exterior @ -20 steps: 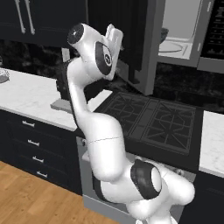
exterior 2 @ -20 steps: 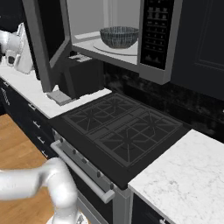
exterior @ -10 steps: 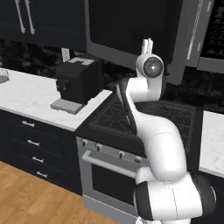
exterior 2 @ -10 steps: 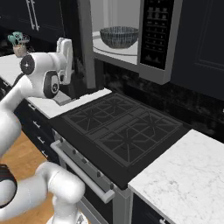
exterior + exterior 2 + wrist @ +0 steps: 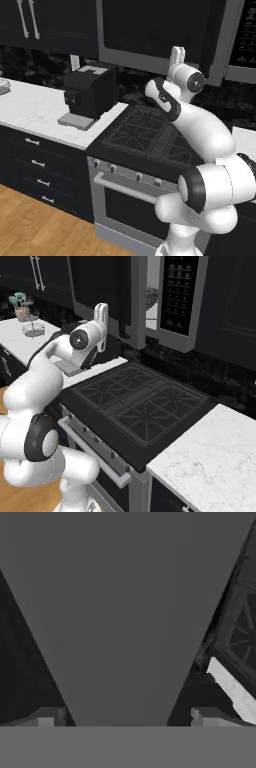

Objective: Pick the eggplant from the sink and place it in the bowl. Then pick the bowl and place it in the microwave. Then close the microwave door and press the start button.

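Jaws stand wide apart and hold nothing; the gripper (image 5: 177, 54) points forward, its tips close against the underside edge of the microwave door (image 5: 102, 293). In the hand view the door's flat grey face (image 5: 125, 612) spans the space between the two fingertips (image 5: 47, 716). The door is swung almost shut; through the remaining gap the bowl (image 5: 151, 297) sits inside the microwave (image 5: 177, 301). Below lie the stove (image 5: 137, 406) and, left of it on the counter (image 5: 35, 112), the coffee machine (image 5: 87, 95).
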Tool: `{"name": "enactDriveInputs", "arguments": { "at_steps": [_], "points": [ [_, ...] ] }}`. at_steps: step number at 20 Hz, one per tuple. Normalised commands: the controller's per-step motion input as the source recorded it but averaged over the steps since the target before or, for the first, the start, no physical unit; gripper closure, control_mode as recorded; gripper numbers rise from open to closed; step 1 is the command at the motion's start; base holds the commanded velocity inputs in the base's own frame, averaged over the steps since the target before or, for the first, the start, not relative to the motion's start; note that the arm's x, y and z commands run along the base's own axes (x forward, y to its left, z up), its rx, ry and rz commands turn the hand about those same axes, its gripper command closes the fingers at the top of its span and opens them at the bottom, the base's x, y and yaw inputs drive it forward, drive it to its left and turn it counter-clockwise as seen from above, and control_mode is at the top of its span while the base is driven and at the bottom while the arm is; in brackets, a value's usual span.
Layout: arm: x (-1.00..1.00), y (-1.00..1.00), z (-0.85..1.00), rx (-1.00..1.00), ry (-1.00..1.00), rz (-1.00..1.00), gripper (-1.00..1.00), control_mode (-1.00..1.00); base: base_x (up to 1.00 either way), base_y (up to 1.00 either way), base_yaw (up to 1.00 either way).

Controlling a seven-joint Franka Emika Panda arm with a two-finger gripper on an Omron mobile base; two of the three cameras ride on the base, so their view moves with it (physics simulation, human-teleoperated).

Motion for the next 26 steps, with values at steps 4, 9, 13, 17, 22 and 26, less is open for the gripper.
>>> {"name": "enactDriveInputs", "arguments": {
  "at_steps": [4, 9, 13, 17, 22, 26],
  "points": [
    [0.63, -0.03, 0.32, 0.0, 0.02, -0.03, -1.0, -1.0, 0.0, 0.0, 0.0],
    [0.37, -0.03, 0.62, 0.0, 0.02, -0.04, -1.0, -1.0, 0.0, 0.0, 0.0],
    [0.91, -0.34, 0.17, 0.01, 0.09, -0.03, -1.0, -1.0, 0.0, 0.0, 0.0],
    [1.0, -0.56, 0.0, 0.05, 0.11, -0.01, -1.0, -1.0, 0.0, 0.0, 0.0],
    [0.92, -0.5, 0.0, 0.05, 0.16, 0.0, -1.0, -1.0, 0.0, 0.0, 0.0],
    [-0.56, 0.0, 0.36, 0.0, -0.02, 0.0, -1.0, -1.0, 0.0, 0.0, 0.0]
  ]
}}
